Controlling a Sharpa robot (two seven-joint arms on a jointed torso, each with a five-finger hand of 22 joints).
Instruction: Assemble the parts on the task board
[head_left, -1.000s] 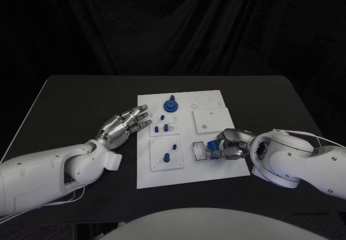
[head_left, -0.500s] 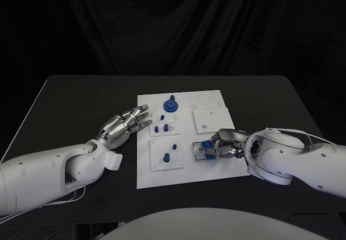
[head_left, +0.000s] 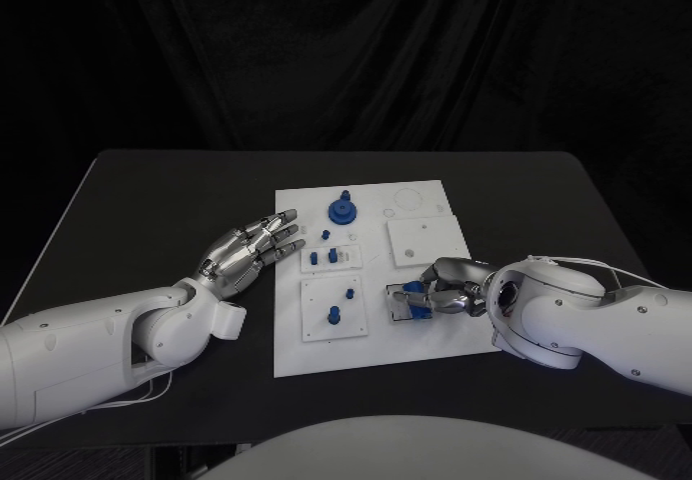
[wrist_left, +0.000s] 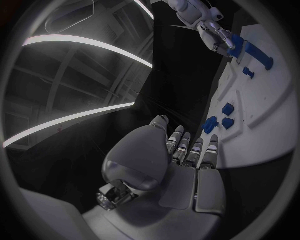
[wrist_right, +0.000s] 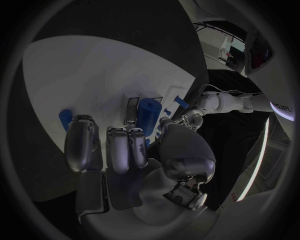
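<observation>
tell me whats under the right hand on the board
Under the right hand sits a small dark-rimmed slot in the task board, with a blue part at the fingers. The fingers cover the slot's far side, so how the part sits is unclear.

A dim scene against a black backdrop: the white task board (head_left: 368, 280) is the brightest surface in the head view, evenly lit from above, with the black table (head_left: 144, 200) around it swallowing nearly all detail. Soft highlights sit on the silver left hand (head_left: 248, 250) beside the board. In the wrist views, fisheye distortion bends the board's straight edges and a dark frame rings each circle. Bright curved light strips glare far from the board in the left wrist view. Close fingers (wrist_right: 119, 150) look soft.
</observation>
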